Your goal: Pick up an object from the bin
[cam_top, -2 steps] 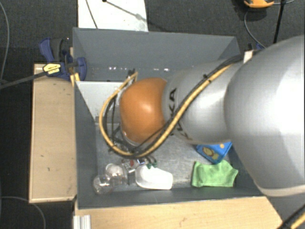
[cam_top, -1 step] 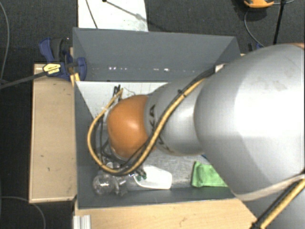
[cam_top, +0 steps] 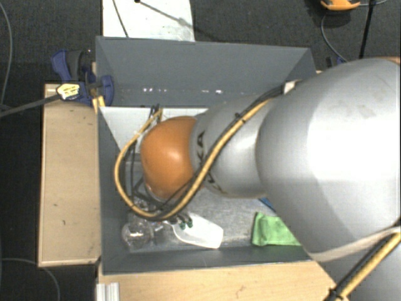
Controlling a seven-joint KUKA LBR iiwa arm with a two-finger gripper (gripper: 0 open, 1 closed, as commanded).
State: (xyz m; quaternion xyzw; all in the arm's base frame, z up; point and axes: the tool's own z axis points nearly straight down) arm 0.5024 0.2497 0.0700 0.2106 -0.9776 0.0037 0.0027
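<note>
My gripper (cam_top: 148, 211) reaches down under the orange wrist cover at the bin's front left, mostly hidden by that cover and its cables. Just below it a clear, glassy little thing (cam_top: 134, 234) lies against the front wall. Right of that lies a white flat object (cam_top: 203, 233) with a small green mark at its left end, close to the gripper's tip. I cannot make out whether anything is held.
A green cloth-like piece (cam_top: 274, 231) lies at the bin's front right, with a sliver of something blue (cam_top: 265, 202) above it. The large grey arm covers the bin's middle and right. The bin's left wall stands close to the gripper.
</note>
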